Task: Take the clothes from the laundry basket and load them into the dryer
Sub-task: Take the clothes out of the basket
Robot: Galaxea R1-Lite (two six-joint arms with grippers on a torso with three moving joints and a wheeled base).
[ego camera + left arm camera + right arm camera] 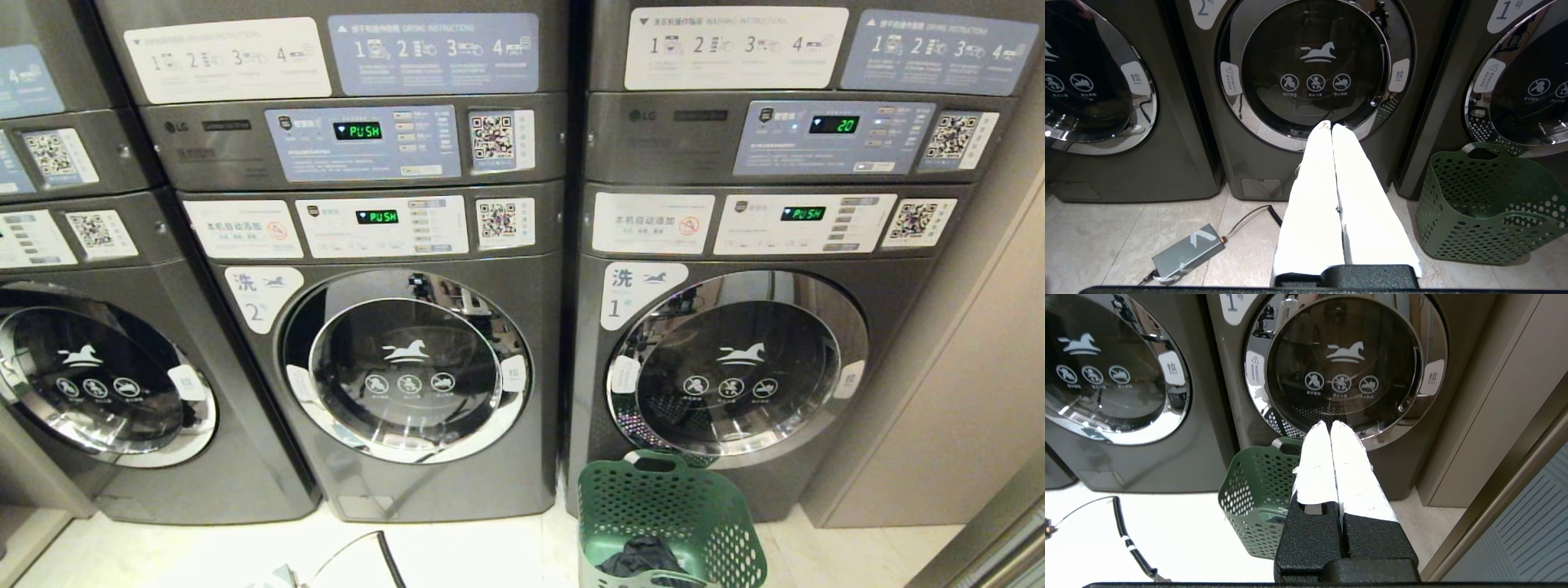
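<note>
A green perforated laundry basket (pixel 669 523) stands on the floor at the lower right of the head view, with dark clothes (pixel 645 559) lying in its bottom. Directly behind it is a washer (pixel 735 367), a grey machine marked 1, its round glass door shut. Neither gripper shows in the head view. My left gripper (pixel 1331 125) is shut and empty, pointing at the door of the machine marked 2, with the basket (pixel 1486 204) off to its side. My right gripper (pixel 1329 424) is shut and empty too, above and just beside the basket (pixel 1257 490), facing the washer door (pixel 1345 363).
The machine marked 2 (pixel 408 367) and a third machine (pixel 98 376) stand to the left, doors shut. A grey box (pixel 1188 251) with a black cable (pixel 1126 535) lies on the tiled floor. A beige wall panel (pixel 963 392) closes off the right side.
</note>
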